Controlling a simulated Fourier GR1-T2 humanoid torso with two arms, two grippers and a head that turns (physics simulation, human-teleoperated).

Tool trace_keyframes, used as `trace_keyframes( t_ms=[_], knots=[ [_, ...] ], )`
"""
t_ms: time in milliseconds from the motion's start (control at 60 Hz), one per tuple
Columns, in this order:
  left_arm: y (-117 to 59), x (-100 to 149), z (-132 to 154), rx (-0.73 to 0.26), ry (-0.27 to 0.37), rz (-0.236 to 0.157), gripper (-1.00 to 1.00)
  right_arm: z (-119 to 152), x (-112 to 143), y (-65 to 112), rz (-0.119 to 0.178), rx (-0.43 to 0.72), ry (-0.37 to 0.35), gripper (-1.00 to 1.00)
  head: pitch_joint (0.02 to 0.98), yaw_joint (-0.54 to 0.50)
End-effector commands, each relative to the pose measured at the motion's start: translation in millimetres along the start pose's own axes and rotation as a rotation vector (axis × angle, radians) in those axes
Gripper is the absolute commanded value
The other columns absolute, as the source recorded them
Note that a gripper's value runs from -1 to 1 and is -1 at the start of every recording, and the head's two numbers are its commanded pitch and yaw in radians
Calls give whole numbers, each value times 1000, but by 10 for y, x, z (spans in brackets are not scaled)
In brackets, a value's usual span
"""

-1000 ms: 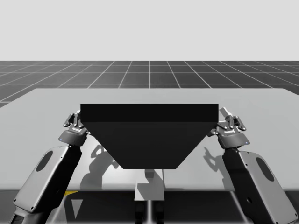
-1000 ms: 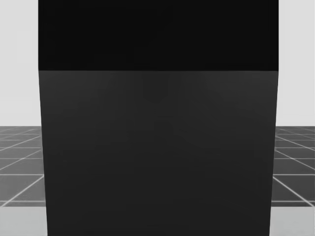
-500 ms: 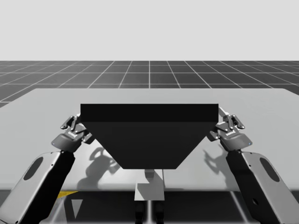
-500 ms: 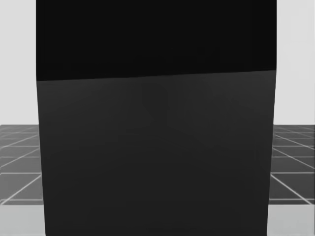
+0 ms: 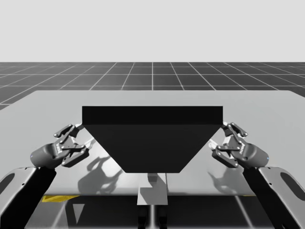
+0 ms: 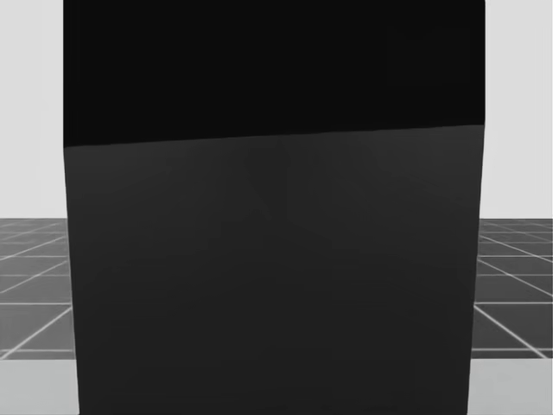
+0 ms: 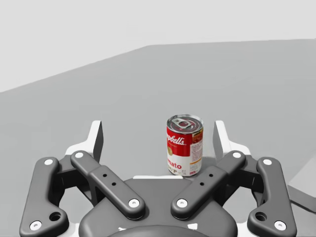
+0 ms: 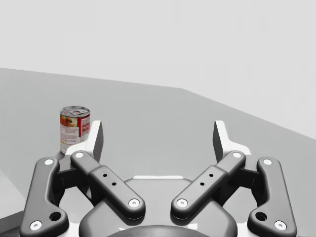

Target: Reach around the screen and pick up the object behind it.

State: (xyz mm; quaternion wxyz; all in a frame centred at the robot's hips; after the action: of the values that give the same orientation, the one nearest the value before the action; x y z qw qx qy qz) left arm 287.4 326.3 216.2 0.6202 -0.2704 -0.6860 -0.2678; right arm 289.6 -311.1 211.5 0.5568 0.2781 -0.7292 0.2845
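Step in hand, as we judge it: the reach around the screen [image 5: 152,143], grasp not yet begun. From our head, the screen blocks the ground behind it.

Our left pincer [image 5: 72,139] hovers just off the screen's left end, our right pincer [image 5: 229,139] just off its right end. Both are spread wide and hold nothing.

The red-and-white can [image 7: 184,145] stands on the bench [image 5: 267,105] on the screen's far side. From the left wrist it lies ahead of the pincer, within the span of the open fingers but off-centre toward one of them. From the right wrist it sits further ahead, out past one finger and partly hidden by it.

The can is upright, its long axis vertical, with the pull-tab lid up and the label toward our left pincer.

Next move, in our view, falls to the left arm as the better lined up. It calls for going further past the screen's left end, centring the can between the fingers, then closing on its round wall low enough not to tip it
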Motion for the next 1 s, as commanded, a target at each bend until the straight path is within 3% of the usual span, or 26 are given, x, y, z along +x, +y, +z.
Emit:
trace_keyframes(
  t_ms=[17,83,167,483,700,1000],
  knots=[
    [-67,-42,74,-110,54,-8,-1000,96,13,225,-18,177,6,-1000,119,-3],
    [-88,-87,63,-174,80,3,-1000,114,7,264,-21,207,9,-1000,121,-2],
    [-86,-141,21,-205,109,-10,-1000,136,-24,270,-23,218,18,-1000,124,-3],
    [37,-222,-167,-200,150,-4,-1000,141,-130,259,-16,223,25,-1000,126,3],
    [162,-423,-505,-185,208,6,-1000,122,-156,285,-8,236,22,-1000,132,5],
    [42,-624,-917,-222,274,-15,-1000,134,-182,309,-9,258,17,-1000,142,-5]
  ],
)
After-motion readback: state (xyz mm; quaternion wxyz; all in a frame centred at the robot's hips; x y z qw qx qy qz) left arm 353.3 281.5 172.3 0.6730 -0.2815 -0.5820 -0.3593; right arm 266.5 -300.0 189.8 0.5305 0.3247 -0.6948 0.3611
